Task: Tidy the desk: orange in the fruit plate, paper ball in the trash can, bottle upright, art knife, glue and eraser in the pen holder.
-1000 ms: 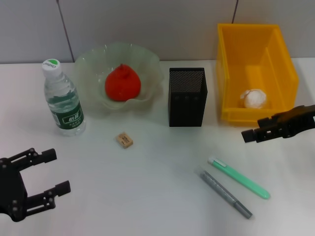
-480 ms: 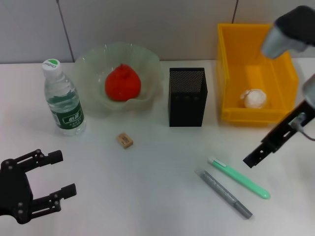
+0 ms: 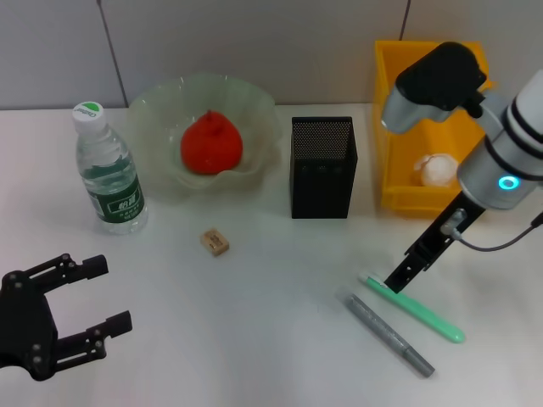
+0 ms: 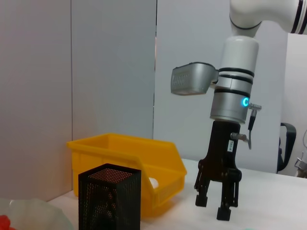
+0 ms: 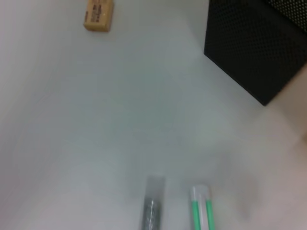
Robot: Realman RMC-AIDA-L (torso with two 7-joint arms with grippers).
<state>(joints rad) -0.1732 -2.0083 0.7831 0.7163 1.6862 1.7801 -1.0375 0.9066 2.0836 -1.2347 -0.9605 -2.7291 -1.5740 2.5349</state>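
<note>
The orange (image 3: 211,144) lies in the fruit plate (image 3: 157,106). The bottle (image 3: 109,170) stands upright at the left. The paper ball (image 3: 439,170) lies in the trash can (image 3: 479,93). The eraser (image 3: 215,242) lies in front of the plate; it also shows in the right wrist view (image 5: 99,14). A green art knife (image 3: 413,307) and a grey glue pen (image 3: 388,332) lie side by side at the front right. My right gripper (image 3: 397,281) points down, open, just above the knife's white end. My left gripper (image 3: 110,294) is open and empty at the front left.
The black mesh pen holder (image 3: 322,167) stands between the plate and the trash can, behind the knife. In the left wrist view the right gripper (image 4: 213,207) hangs to the right of the trash can (image 4: 129,153) and the pen holder (image 4: 109,196).
My right arm has swung from beside the trash can's front, turned its gripper downward and moved left over the green knife. My left gripper has barely shifted.
</note>
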